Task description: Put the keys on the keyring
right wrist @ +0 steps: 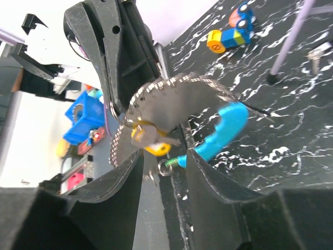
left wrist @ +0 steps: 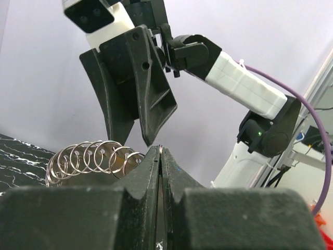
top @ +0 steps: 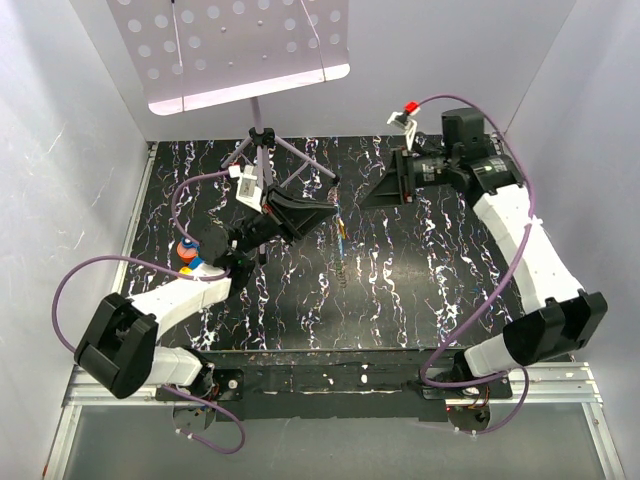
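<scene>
My left gripper point(left wrist: 160, 156) has its two black fingers pressed together. They pinch one end of a stretched silver wire-coil keyring point(left wrist: 93, 159), which trails off to the left of the tips, held up off the table. My right gripper point(right wrist: 164, 148) has its fingers spread, with a clear gap between them and nothing clamped. Seen from the left wrist camera, it hangs point-down just above and behind the left gripper's tips, close but apart.

Through the right gripper's gap I see the coil, blurred, fanning out from the left gripper's tips. A small key with a yellow-orange plastic head point(right wrist: 151, 145) lies against the lower end of the coil. A small key with a bright blue plastic head point(right wrist: 225, 130) hangs just to the right of it, above the table. Both are too blurred for me to tell whether either is threaded on the wire.

From above, the two grippers face each other near the back middle of the black, white-veined marbled tabletop point(top: 420, 280). A white perforated plate on a tripod stand point(top: 230, 45) rises behind the left gripper. A small toy of yellow, blue and orange-red blocks point(top: 187, 257) lies on the table beside the left arm.
</scene>
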Robot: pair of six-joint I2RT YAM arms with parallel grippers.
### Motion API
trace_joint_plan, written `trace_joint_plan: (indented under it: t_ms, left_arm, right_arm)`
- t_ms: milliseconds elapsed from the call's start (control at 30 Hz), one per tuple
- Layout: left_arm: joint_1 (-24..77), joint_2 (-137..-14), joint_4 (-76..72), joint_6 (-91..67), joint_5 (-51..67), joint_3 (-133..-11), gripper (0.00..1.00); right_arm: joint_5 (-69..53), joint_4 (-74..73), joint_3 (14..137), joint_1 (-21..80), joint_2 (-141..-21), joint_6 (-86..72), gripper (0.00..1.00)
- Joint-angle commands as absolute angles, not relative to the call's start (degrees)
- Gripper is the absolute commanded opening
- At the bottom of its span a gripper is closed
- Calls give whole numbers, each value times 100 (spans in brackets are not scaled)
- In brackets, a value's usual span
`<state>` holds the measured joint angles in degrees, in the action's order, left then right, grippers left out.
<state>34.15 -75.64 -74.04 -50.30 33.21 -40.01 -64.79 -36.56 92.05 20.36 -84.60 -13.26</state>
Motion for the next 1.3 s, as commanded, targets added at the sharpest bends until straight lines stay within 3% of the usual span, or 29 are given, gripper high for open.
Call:
trace_joint_plan:
  t_ms: [0,200,333,500,700,1067,1133,1267]
  left_arm:
    - [3261,-7067,-7157,-4712,3778,-4016,0]
    - [3226,-6803,-4725,-3633,4298,-4394,0]
    - [3339,-6820,-2904,-2954,3921,-4894,0]
    - [4033,-7767,-1268,-2145,2965,-6088,0]
    - [4104,-9419,-1188,-2172,2576,-7152,0]
    - [4087,-12548,-370,-2548,2601,-10868,0]
    - [4096,-13076,-596,-2899,2628,-11406,0]
    - [4113,-13481,-1764,-3584,2347,-11373,2]
  right_arm:
    - [-6767,-4437,9308,1531,-7876,-169,49]
    - [-6127,-5019,8466,775,-7217,1502,59]
    - [-7238,-4379,7552,63,-7005,1469,75]
    - [-7586,-3911,6944,-456,-6786,1388,76]
    - [-7383,-3578,6312,-843,-6452,1433,76]
    - [-7339,-3199,5661,-1555,-6293,1433,76]
    - [-7330,-3208,5643,-1661,-6284,1433,76]
    - [-7339,-3164,5572,-1880,-6275,1441,76]
